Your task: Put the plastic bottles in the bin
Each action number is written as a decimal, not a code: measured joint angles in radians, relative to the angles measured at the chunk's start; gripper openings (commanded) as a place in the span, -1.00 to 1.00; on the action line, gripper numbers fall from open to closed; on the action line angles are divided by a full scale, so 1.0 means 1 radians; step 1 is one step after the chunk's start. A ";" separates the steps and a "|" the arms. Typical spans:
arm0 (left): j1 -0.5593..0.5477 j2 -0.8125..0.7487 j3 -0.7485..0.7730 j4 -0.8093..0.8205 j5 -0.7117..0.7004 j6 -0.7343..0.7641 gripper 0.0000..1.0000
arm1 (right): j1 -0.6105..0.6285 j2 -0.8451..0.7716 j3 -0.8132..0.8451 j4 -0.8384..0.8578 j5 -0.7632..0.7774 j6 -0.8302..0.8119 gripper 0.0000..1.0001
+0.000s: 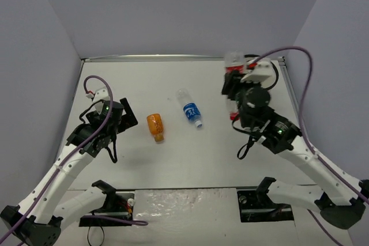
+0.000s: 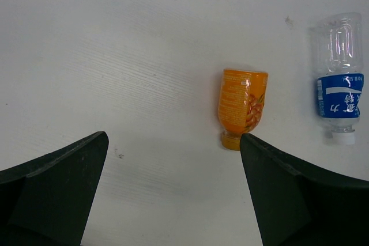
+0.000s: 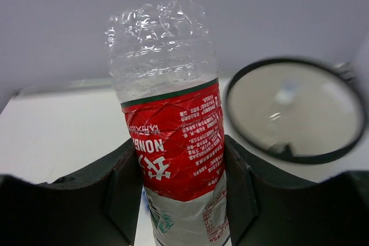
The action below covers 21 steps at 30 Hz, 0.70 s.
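Right gripper (image 3: 180, 159) clamped on red-label bottle (image 3: 173, 142) near far-right edge of table (image 1: 202, 154), bin (image 3: 323, 119) just beyond; left gripper (image 2: 173, 137) jaws apart, orange bottle (image 2: 242, 105) and blue-label bottle (image 2: 340, 99) lying mid-table.

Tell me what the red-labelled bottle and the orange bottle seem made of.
The red-labelled bottle looks like thin clear plastic: crinkled, see-through upper body, glossy film label. The orange bottle is probably plastic too, under a shiny printed wrap that catches highlights.

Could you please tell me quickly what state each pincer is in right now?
Left pincer: open, holding nothing.
Right pincer: closed on the red-labelled bottle.
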 measured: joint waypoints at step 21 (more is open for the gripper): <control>0.006 0.087 -0.002 0.050 0.028 0.047 0.94 | -0.693 0.371 0.055 0.512 -0.427 -0.238 -0.02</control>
